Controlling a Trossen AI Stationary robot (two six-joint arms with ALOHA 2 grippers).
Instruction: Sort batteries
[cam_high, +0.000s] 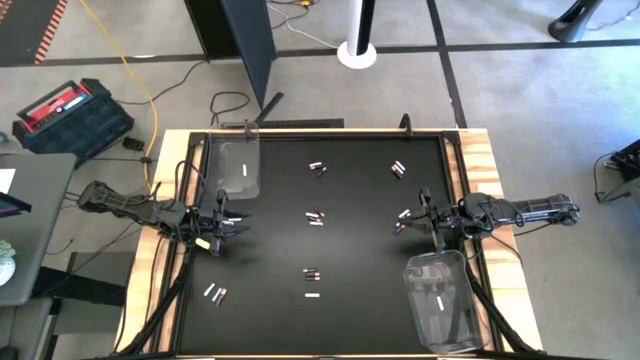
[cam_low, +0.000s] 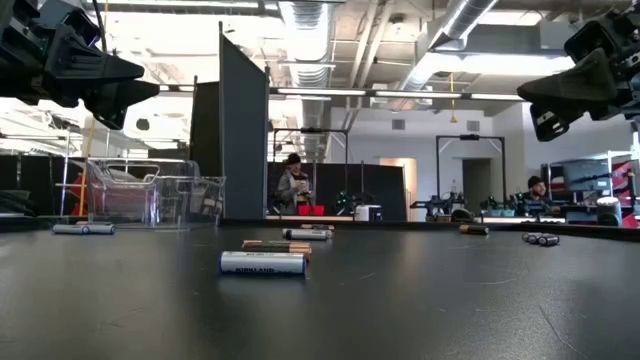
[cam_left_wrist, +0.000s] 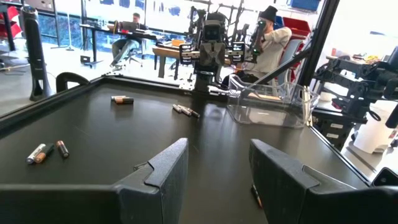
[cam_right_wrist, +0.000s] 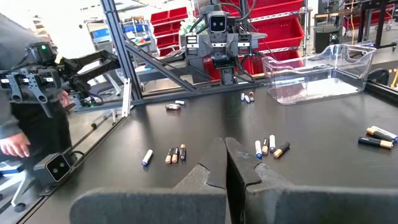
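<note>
**Ana:** High view first: where do things stand?

**Ben:** Batteries (cam_high: 315, 217) lie scattered in small clusters over the black table (cam_high: 350, 250). One clear bin (cam_high: 239, 168) sits at the far left with a single white cell inside, another bin (cam_high: 440, 300) at the near right, also with one white cell. So I'd judge the sorting has barely begun.

**Ana:** And the arms?

**Ben:** Both reach in level from the table's side edges, wrists low over the surface. The left gripper (cam_high: 232, 226) hangs at the left edge with its fingers spread and nothing between them. The right gripper (cam_high: 420, 220) is near the right edge, fingers pressed together and empty, with a small group of cells (cam_high: 403, 218) just beside its tip.

**Ana:** What's the step in hand?

**Ben:** Probably choosing the next cell to pick. To do it well, the right gripper must open before it descends, then straddle one battery across its width, not along its length, so it doesn't roll away.

**Ana:** Any trouble with the clusters?

**Ben:** Yes, the cells lie touching or nearly so. Taking an outer one first should keep the fingers from nudging its neighbours. The left arm has a group of three nearer the front.
</note>
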